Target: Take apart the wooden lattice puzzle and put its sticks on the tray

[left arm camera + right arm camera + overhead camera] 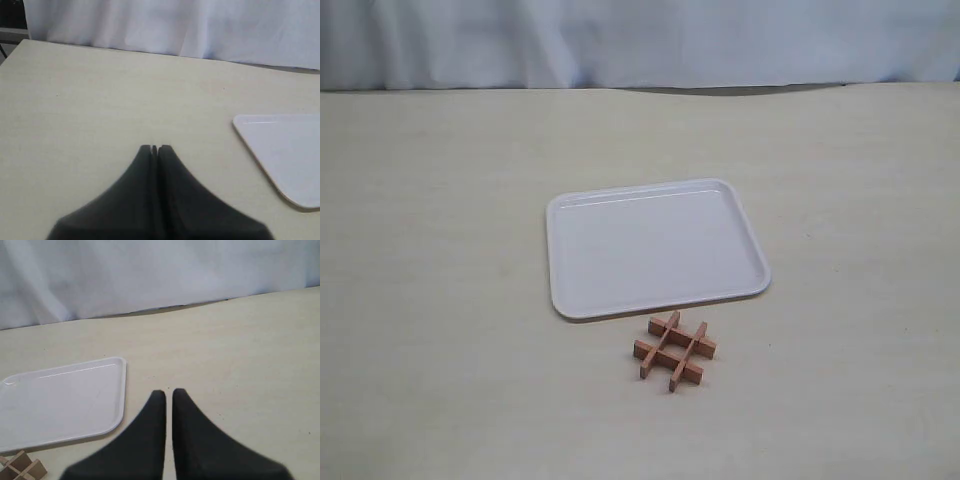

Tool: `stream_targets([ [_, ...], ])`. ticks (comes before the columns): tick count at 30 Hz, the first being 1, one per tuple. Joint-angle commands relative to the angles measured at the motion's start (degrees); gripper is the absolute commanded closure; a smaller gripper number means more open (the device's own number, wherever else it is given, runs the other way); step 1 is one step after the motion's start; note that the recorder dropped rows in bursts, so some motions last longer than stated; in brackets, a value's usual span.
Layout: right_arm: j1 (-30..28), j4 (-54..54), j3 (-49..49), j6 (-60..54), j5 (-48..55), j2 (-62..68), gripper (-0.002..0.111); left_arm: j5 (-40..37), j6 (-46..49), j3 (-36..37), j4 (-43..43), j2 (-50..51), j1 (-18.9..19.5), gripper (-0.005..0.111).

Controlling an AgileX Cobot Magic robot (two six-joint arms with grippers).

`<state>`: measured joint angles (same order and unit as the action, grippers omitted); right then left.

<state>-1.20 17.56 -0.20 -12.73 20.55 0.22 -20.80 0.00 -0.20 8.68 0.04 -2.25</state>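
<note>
The wooden lattice puzzle (674, 349) lies whole on the table, its four reddish-brown sticks interlocked in a hash shape, just in front of the middle of the tray's near edge. The white tray (655, 250) is bare. Neither gripper shows in the exterior view. In the left wrist view my left gripper (154, 147) is shut on nothing above bare table, and a corner of the tray (290, 150) is off to one side. My right gripper (169, 392) is shut with only a thin slit between its fingers, holding nothing. Beside it lie the tray (60, 400) and a corner of the puzzle (20, 467).
The pale wood-grain table (440, 300) stretches wide on all sides of the tray. A white cloth backdrop (640, 40) hangs behind the table's far edge.
</note>
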Motion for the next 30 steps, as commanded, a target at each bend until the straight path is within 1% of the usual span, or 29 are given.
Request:
stream_targets([
  [1, -0.25, -0.06, 0.2, 0.04, -0.72, 0.45, 0.104, 0.53, 0.0, 0.2, -0.45, -0.04, -0.47, 0.107],
  [6, -0.25, -0.06, 0.2, 0.04, -0.72, 0.45, 0.104, 0.66, 0.0, 0.2, -0.54, -0.04, -0.47, 0.107],
  [9, -0.25, -0.06, 0.2, 0.04, -0.72, 0.45, 0.104, 4.14, 0.0, 0.2, -0.54, -0.04, -0.47, 0.107],
  [11, -0.25, -0.06, 0.2, 0.04, -0.72, 0.45, 0.104, 8.88, 0.0, 0.2, -0.54, -0.04, -0.47, 0.107],
  [13, -0.25, -0.06, 0.2, 0.04, -0.72, 0.45, 0.104, 15.32, 0.0, 0.2, -0.54, -0.04, -0.47, 0.107],
  [15, -0.25, -0.06, 0.2, 0.04, -0.72, 0.45, 0.104, 22.6, 0.0, 0.2, -0.54, -0.04, -0.47, 0.107],
  [20, -0.25, -0.06, 0.2, 0.04, -0.72, 0.45, 0.104, 43.65, 0.0, 0.2, -0.54, -0.04, -0.47, 0.107],
  [23, -0.25, -0.06, 0.2, 0.04, -0.72, 0.45, 0.104, 54.49, 0.0, 0.2, -0.54, -0.04, -0.47, 0.107],
  [24, -0.25, -0.06, 0.2, 0.04, -0.72, 0.45, 0.104, 57.28, -0.57, 0.2, -0.54, -0.04, -0.47, 0.107],
  [26, -0.25, -0.06, 0.2, 0.04, -0.72, 0.45, 0.104, 60.4, -4.98, 0.2, -0.54, -0.04, -0.47, 0.107],
  [30, -0.25, -0.06, 0.2, 0.04, -0.72, 0.45, 0.104, 64.23, -18.01, 0.2, -0.88, -0.04, -0.47, 0.107],
])
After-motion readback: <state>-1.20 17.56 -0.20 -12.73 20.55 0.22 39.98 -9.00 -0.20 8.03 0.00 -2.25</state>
